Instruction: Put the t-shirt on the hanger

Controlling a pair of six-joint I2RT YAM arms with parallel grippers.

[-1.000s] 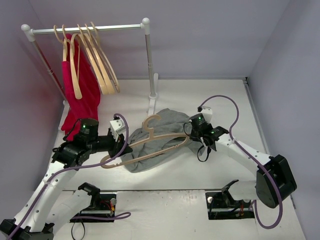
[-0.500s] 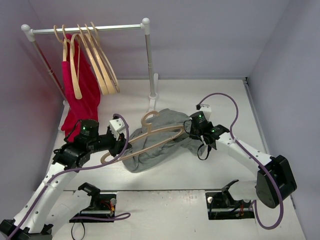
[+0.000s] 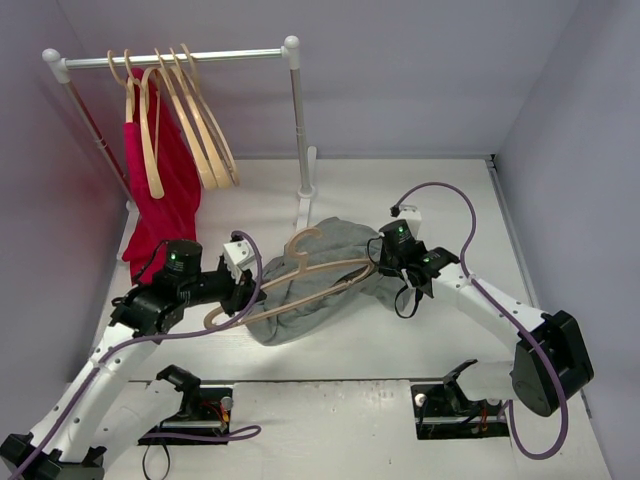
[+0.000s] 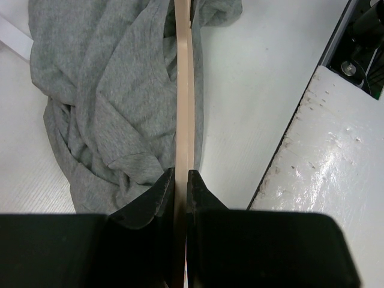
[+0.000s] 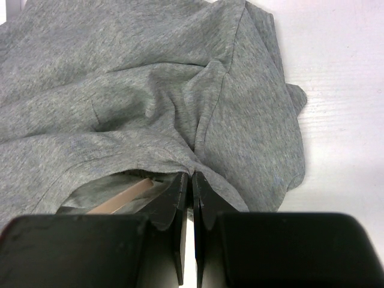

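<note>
White table (image 3: pixel 400 350), grey walls. On it, left gripper (image 4: pixel 180 180) is clamped on one arm of the hanger (image 4: pixel 183 90), which runs straight ahead from its fingers. Crumpled t-shirt (image 4: pixel 108 90) lies between the two grippers. The right gripper (image 5: pixel 192 183) is pinched together on the t-shirt hem, with wood showing inside the opening just left of its fingers. A rack (image 3: pixel 170 58) stands far behind the left gripper.

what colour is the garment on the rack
The garment is bright red; top external view shows it best.
</note>
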